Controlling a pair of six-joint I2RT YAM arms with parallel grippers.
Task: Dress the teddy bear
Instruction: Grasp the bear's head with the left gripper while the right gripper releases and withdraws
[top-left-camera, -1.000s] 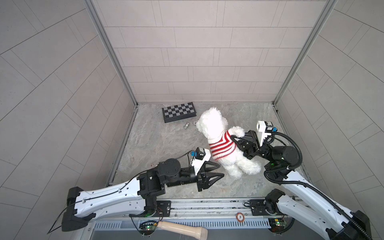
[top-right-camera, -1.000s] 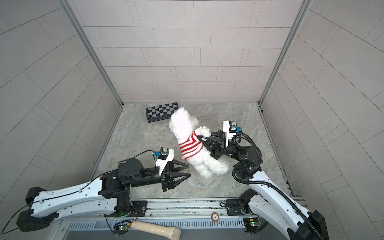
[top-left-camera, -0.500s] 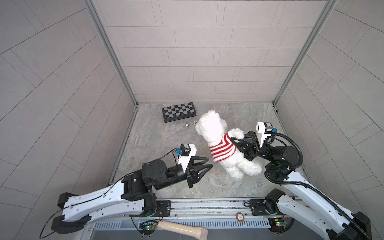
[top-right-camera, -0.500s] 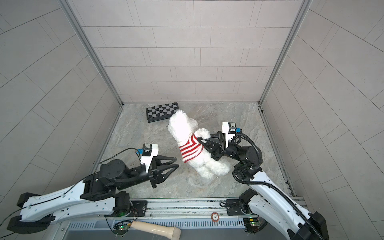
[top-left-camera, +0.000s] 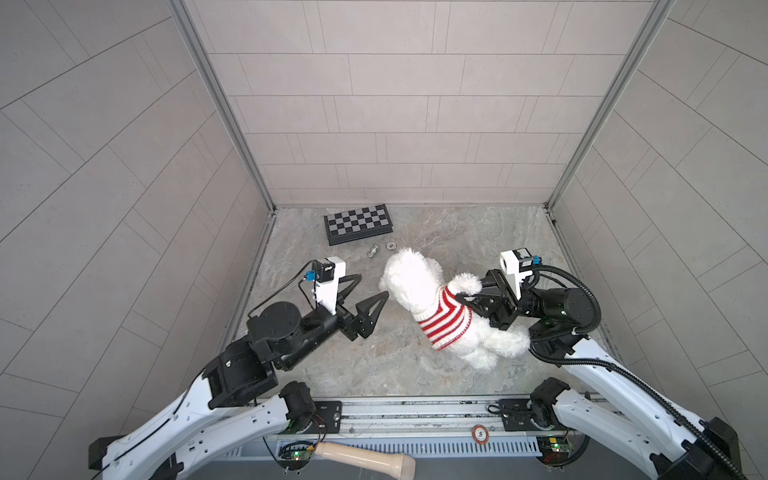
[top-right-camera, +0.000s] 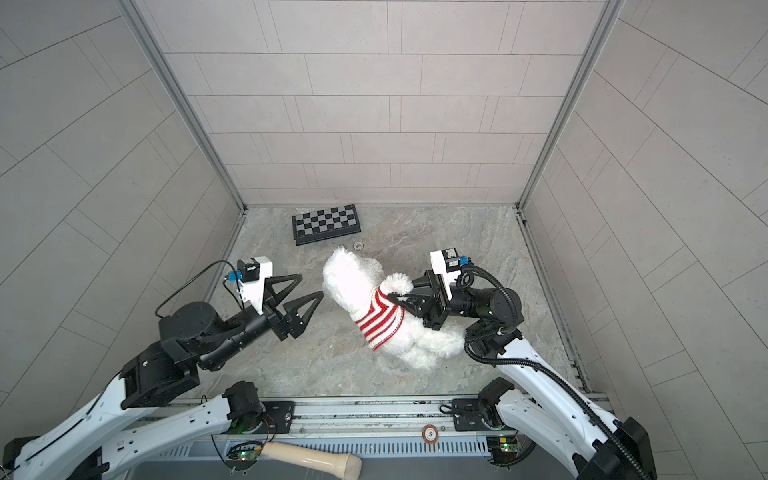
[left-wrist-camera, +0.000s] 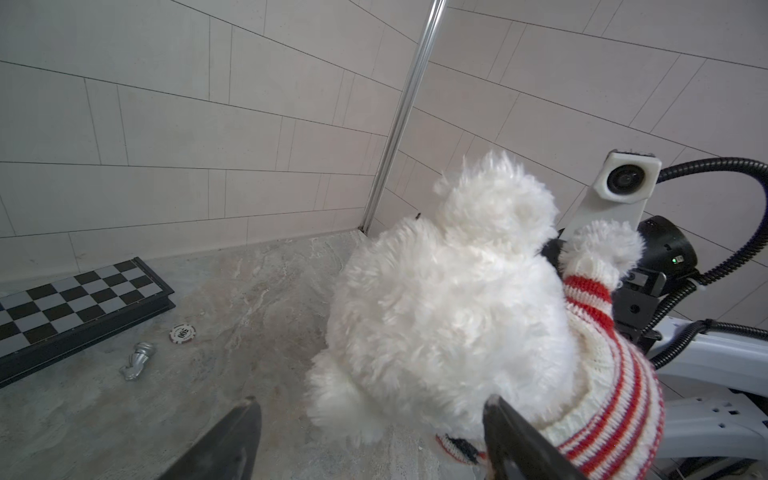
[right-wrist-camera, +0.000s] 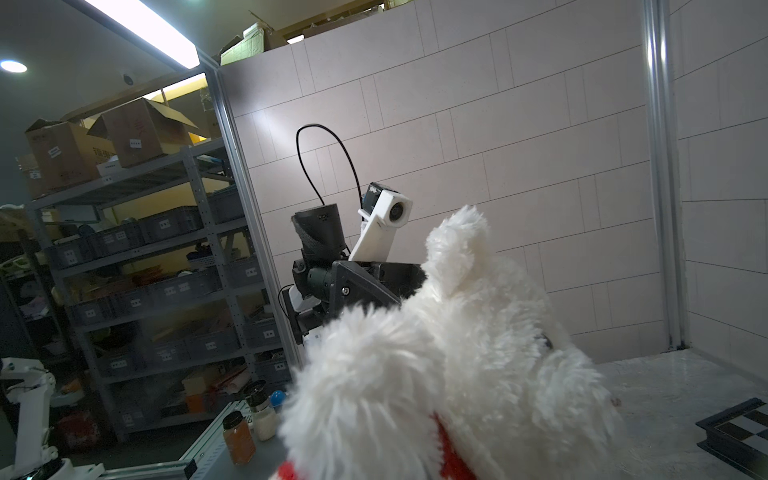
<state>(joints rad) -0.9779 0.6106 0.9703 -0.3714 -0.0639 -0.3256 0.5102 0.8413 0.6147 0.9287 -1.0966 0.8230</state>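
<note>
The fluffy white teddy bear (top-left-camera: 409, 282) (top-right-camera: 349, 278) sits upright at mid-floor, held up from its right side and facing away from the top views. It wears a red-and-white striped sweater (top-left-camera: 446, 324) (top-right-camera: 384, 322) (left-wrist-camera: 615, 399), with one arm (top-left-camera: 467, 282) through a sleeve. My right gripper (top-left-camera: 461, 297) (top-right-camera: 392, 296) is shut on the sweater at that shoulder. In the right wrist view the bear's fur (right-wrist-camera: 478, 353) hides its fingers. My left gripper (top-left-camera: 372, 284) (top-right-camera: 311, 284) (left-wrist-camera: 371, 401) stands wide open just left of the bear's head, holding nothing.
A folded chessboard (top-left-camera: 358, 222) (left-wrist-camera: 75, 307) lies by the back wall. In front of it lie a silver chess piece (top-left-camera: 373, 250) (left-wrist-camera: 137, 360) and a poker chip (top-left-camera: 390, 246) (left-wrist-camera: 182, 333). A beige handle (top-left-camera: 365, 457) lies below the front rail.
My left gripper has drawn back from the bear's front side and moved up beside its head, and its jaws have spread wider. The right gripper keeps its hold.
</note>
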